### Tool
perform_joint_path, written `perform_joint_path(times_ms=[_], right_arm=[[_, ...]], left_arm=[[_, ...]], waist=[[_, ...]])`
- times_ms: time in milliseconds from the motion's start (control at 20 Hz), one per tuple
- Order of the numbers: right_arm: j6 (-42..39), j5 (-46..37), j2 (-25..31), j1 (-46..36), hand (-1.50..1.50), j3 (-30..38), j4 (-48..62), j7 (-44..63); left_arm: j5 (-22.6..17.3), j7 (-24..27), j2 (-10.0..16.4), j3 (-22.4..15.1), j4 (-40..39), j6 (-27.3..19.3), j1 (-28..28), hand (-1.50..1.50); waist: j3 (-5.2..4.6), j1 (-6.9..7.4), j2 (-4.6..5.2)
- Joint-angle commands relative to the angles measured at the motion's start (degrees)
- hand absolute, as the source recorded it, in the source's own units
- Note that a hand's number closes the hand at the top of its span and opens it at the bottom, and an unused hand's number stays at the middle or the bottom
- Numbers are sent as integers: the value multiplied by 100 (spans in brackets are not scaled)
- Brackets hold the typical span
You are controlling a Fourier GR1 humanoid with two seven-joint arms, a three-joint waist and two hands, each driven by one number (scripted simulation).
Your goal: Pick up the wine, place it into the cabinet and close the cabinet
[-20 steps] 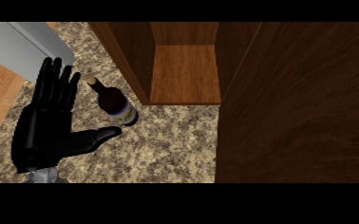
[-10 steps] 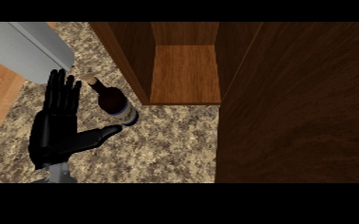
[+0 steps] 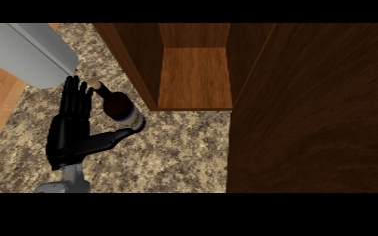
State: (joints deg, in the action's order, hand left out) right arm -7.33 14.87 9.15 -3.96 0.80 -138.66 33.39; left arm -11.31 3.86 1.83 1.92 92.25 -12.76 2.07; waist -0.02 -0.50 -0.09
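While the left hand is hovering wide open, holding nothing, just beside the wine bottle standing on the counter near the open cabinet, the bottle is, by the look of it, staying steady and upright before any grasp

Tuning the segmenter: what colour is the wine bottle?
Dark brown wine bottle, with a bluish band near its base; head view shows it.

Speckled granite counter — grey block upper left, orange-brown wood beside.
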Motion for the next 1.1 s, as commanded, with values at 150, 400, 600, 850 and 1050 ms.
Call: perform_joint_path(times_ms=[150,400,600,850,1050], right_arm=[[102,524,36,376,-150,18,-1360,683],[-33,684,56,174,-150,332,-821,382],[181,317,-93,4,-150,-127,-930,589],[102,452,-46,146,-150,51,-1076,535],[307,223,-143,8,-150,-163,-1137,676]], left_arm=[[-317,497,48,201,-694,539,85,-150],[-275,808,-129,123,-886,578,-40,-150],[-117,1230,-102,207,-1691,631,298,-150],[-293,1512,35,426,-2180,934,515,-150],[-288,1356,105,446,-2076,891,410,-150]], waist=[[-1,-26,-11],[2,20,-1],[-1,4,3],[-2,-20,2],[-1,11,-4]])
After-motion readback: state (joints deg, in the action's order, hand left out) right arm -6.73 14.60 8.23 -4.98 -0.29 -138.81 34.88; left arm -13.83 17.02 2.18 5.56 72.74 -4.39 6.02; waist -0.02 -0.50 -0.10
